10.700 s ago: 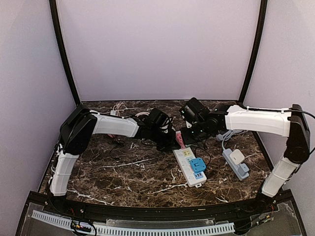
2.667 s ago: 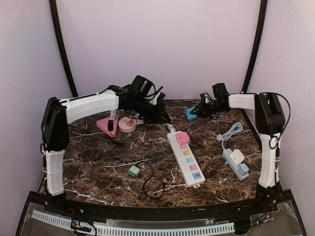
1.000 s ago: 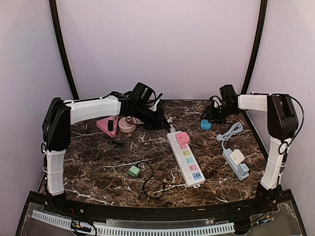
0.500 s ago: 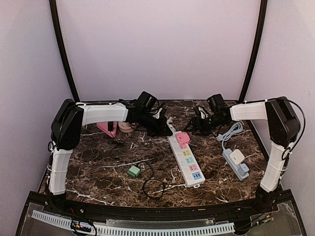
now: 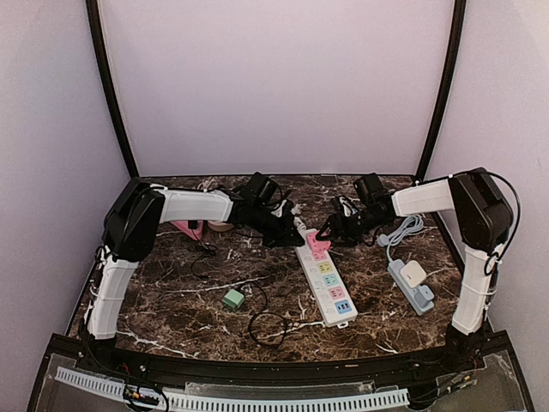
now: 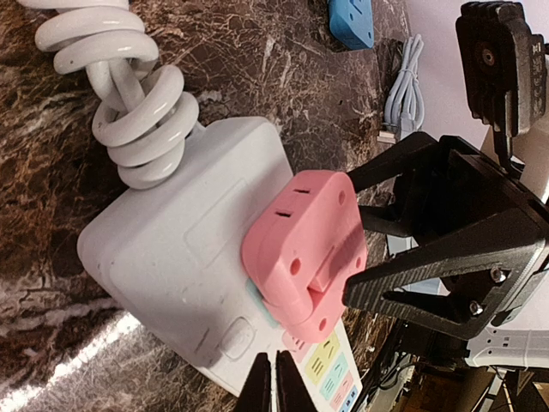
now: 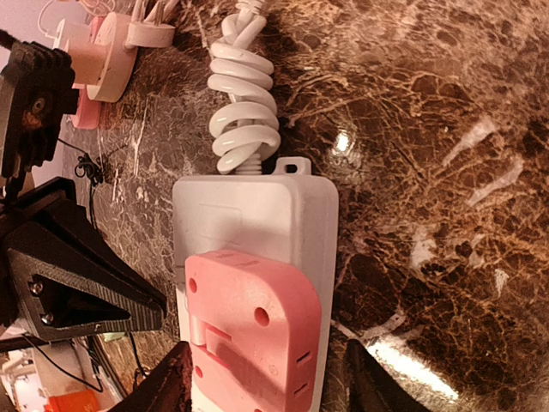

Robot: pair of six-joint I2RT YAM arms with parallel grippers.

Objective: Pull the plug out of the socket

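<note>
Seated in the end socket of the white power strip [image 5: 330, 287], nearest the coiled cord [image 7: 244, 129]: a pink plug adapter [image 6: 304, 249], chunky and rounded, standing proud of the strip on the marble tabletop [image 5: 189, 292]. Straddling it with jaws spread, one finger on either side and not yet pinching: the right gripper [image 5: 328, 233]. Pressed together and empty, tip down just beside the strip's cord end: the left gripper [image 6: 268, 388]. Hard to tell whether touching the casing or hovering just off it.

Looks like hard moulded plastic: light, stiff, smooth, a little slippery at the rounded corners, unlikely to break. Expect resistance from the friction fit of the prongs, not from weight. Best to grip across the two flatter side walls, low and close to the strip face, then pull straight out along the prongs rather than rocking. Expect the light strip to lift with the plug unless pinned down, probably a job for the left gripper on the casing.
</note>
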